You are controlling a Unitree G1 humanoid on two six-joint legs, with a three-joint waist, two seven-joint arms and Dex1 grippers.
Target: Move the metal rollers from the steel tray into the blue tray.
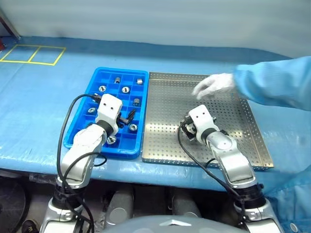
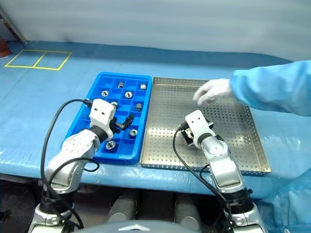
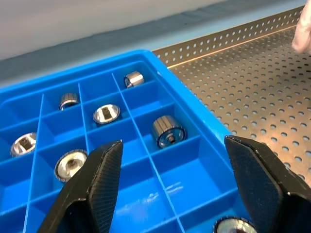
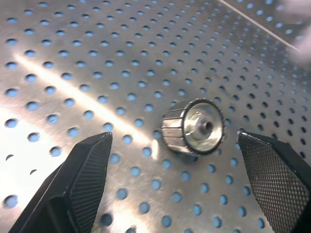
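Right pincer [image 4: 170, 189] spread wide, empty, poised low over the steel tray [image 1: 252, 145], fingers set either side of one metal roller [image 4: 193, 127], apart from it, likely lined up for a pinch across the ribbed barrel. Roller lying on its side on the perforated floor, long axis roughly level, hollow end turned toward the wrist camera and a little aside; free to roll if nudged. Left pincer [image 3: 187, 189] also parted, holding nothing, hovering over the blue tray [image 1: 80, 116] near the edge beside the steel tray, probably fresh from a drop-off or waiting. Several rollers [image 3: 168, 131] resting in separate compartments, some on end, some on their sides. Gloved hand [image 1: 214, 85] of a person reaching over the far part of the steel tray. Both trays side by side on the blue-covered bench [image 1: 34, 111].
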